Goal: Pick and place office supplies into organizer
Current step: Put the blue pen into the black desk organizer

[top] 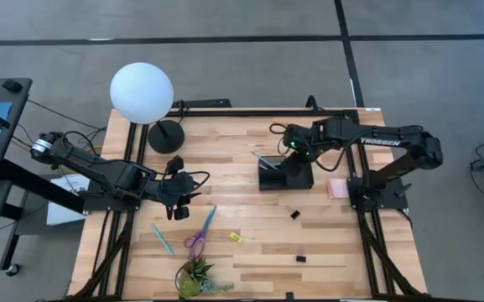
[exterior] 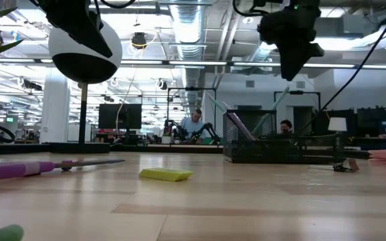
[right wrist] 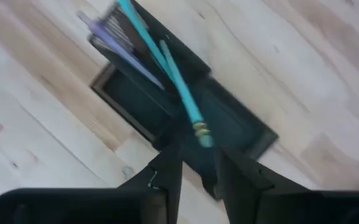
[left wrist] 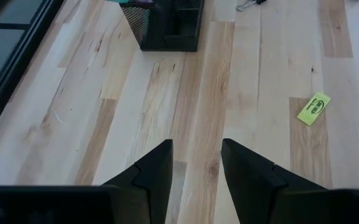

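**Pen Going Into the Organizer**

While the right gripper (right wrist: 196, 163) hangs over the organizer (top: 285, 174) at the far right-centre of the table, a teal pen (right wrist: 178, 84) leans out of the tall compartment, its lower end just above the fingertips. The fingers stand a little apart, and I cannot tell whether they touch the pen. To finish this well, I'd say the arm should make sure the pen has tipped fully against the compartment wall before lifting straight up, so nothing gets dragged out.

The left gripper (left wrist: 196, 163) waits over bare wood with its fingers spread and empty.

From above you see what remains: scissors (top: 201, 231), a second teal pen (top: 162, 238), black clips (top: 294, 215), the pink pad (top: 337, 188). The low view shows pens standing slanted in the organizer, and the yellow piece (exterior: 165, 175) lying flat.
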Robot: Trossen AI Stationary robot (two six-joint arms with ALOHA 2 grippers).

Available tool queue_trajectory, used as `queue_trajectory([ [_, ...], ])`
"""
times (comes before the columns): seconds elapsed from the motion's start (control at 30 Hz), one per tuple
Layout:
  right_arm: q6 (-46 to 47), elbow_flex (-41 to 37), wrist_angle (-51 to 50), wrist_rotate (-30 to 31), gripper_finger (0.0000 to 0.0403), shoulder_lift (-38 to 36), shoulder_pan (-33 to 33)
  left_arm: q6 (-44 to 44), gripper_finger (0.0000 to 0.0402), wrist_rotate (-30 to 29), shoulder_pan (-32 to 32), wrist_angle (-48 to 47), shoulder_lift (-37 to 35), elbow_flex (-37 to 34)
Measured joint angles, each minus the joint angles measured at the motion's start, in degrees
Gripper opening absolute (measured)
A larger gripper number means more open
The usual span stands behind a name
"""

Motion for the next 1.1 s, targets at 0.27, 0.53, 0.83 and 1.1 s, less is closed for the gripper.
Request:
queue_trajectory([
  [0.27, -1.58, 2.55, 7.7, 1.35, 0.0108, 0.0, 2.07, 0.28, 0.0135, 0.9, 0.0, -5.66, 0.0, 0.0],
  [0.53, -5.72, 2.98, 21.94, 23.35, 0.0093, 1.26, 19.16, -16.97, 0.0135, 1.35, -4.31, -12.41, -0.04, -6.95],
  [0.83, 0.15, 2.89, 24.03, 34.83, 0.0093, 9.24, 34.58, -9.73, 0.0135, 10.94, -15.01, -8.31, -0.02, -15.96],
  [1.1, 8.7, 2.89, 24.3, 35.38, 0.0093, 14.44, 38.01, -8.83, 0.0135, 16.72, -21.58, -14.65, -0.02, -8.51],
])
